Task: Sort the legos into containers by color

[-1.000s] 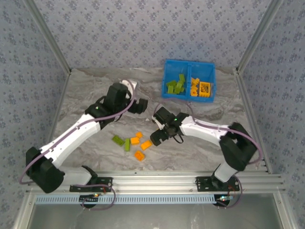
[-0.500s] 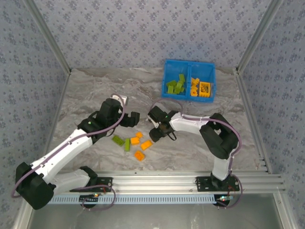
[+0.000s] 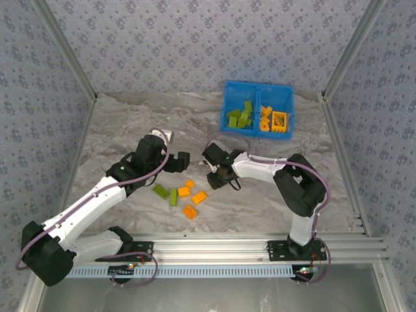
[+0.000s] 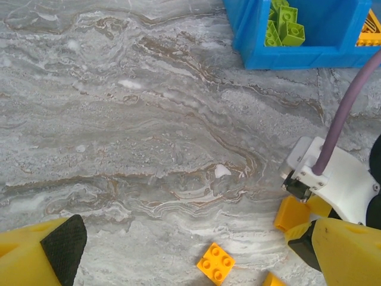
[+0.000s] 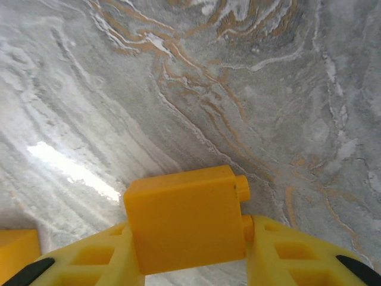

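Overhead, the blue bin (image 3: 255,133) is seen far across the bench (image 3: 130,123), green bricks (image 3: 239,116) in its left compartment and orange pieces (image 3: 273,120) in its right; loose bricks (image 3: 177,195) lie between the arms. At the left wrist, the left gripper (image 4: 190,250) is spread wide (nothing held). At the right wrist, the right gripper (image 5: 186,253) is clamped on an orange brick (image 5: 186,217), perhaps just above the bench.

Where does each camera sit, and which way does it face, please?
Top external: above and behind the bases, looking down at the table; left arm, right arm show.
Left wrist: on the left arm, facing the blue bin across the table; open left tool frames it.
Right wrist: on the right arm, close above the table; right tool clamps an orange brick.
Shared: top and left wrist both show blue bin and loose bricks.
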### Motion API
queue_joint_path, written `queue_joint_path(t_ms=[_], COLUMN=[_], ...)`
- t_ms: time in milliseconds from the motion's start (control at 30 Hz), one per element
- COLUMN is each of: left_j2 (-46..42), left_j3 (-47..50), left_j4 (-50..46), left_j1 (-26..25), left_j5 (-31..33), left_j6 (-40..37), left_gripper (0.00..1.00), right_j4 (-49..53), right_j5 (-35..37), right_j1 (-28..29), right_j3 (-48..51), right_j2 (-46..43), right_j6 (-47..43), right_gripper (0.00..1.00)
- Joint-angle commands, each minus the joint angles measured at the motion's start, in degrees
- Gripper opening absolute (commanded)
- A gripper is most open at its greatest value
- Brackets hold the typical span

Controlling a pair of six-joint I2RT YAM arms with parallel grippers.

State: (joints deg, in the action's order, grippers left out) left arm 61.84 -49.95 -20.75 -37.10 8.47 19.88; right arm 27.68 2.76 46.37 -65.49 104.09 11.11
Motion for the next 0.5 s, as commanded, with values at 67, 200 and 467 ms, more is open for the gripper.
queue_joint_path(t_ms=[67,200,467], left_j2=[-2.45,-4.71,-8.52], left_j3=[0.10,1.21,5.34], left_j4=[1.14,3.64,10.64], left_j1=[0.31,0.28,-0.20], left_j5=[0.62,-2.55,-15.91], left_j6=[1.04,0.26,-1.48], left_gripper=[0.99,0.99,0.99], right_j4=[1.04,-0.65,-6.45], right_j5=[3.29,6.45,7.17], right_j1=[-1.23,-7.54,-28.35], right_j3=[0.01,-0.29,-7.15], right_j2=[-11.17,-18.37,-16.24], right_j6=[2.55,5.01,9.61], right_gripper=[0.35,0.33,0.32])
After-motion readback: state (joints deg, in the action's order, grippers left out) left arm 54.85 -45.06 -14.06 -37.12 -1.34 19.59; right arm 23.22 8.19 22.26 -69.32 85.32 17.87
